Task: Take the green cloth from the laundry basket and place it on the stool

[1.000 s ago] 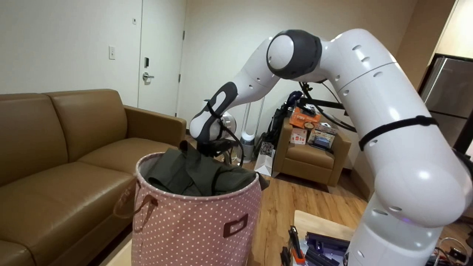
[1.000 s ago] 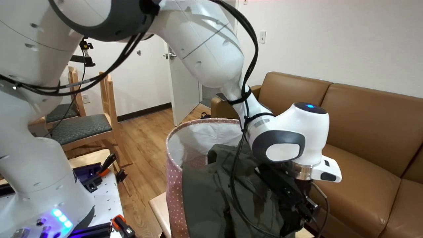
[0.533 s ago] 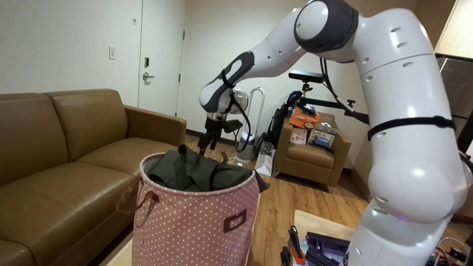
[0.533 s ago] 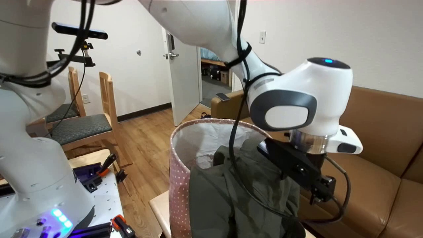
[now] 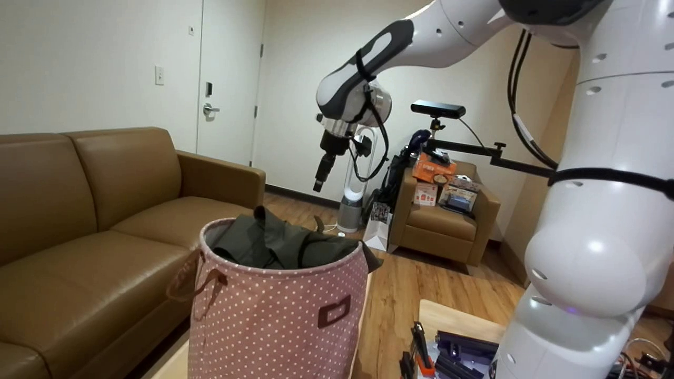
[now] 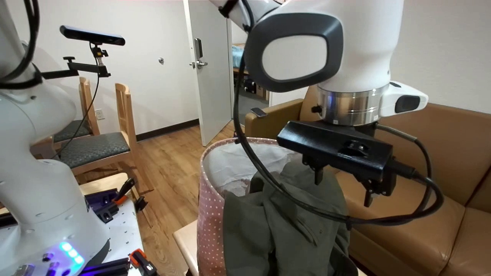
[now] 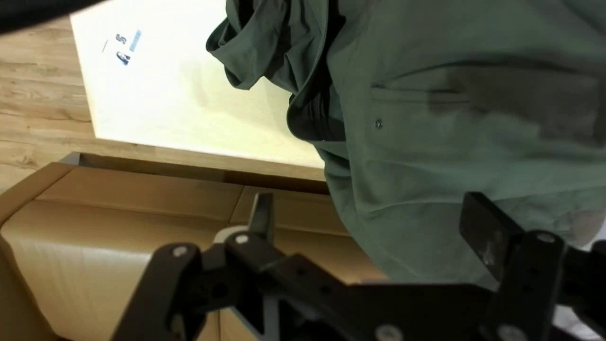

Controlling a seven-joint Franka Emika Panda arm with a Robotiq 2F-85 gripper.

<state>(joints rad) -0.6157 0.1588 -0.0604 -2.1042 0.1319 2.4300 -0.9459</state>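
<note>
The green cloth point(image 5: 289, 243) lies bunched in the top of the laundry basket point(image 5: 274, 321) and hangs over its rim in both exterior views. The cloth point(image 6: 247, 230) drapes down the basket's point(image 6: 210, 226) outer side, and it fills the right of the wrist view point(image 7: 435, 142). My gripper point(image 5: 318, 185) hangs in the air above the cloth, apart from it. It shows in front of the cloth and sofa in an exterior view point(image 6: 343, 191). In the wrist view its fingers point(image 7: 487, 232) stand wide apart with nothing between them. A pale wooden top point(image 7: 189, 104), possibly the stool, lies below the cloth.
A brown sofa point(image 5: 95, 284) stands alongside the basket. Clamps and tools point(image 5: 458, 352) lie by the robot base, near a light wooden seat point(image 5: 458, 318). A camera on a stand point(image 5: 438, 109) and a loaded armchair point(image 5: 445, 223) are behind. A cable loop point(image 6: 418, 214) hangs from the wrist.
My gripper has risen from down at the cloth to well above it and comes away empty. The cloth stays draped over the rim. The basket has shifted slightly.
</note>
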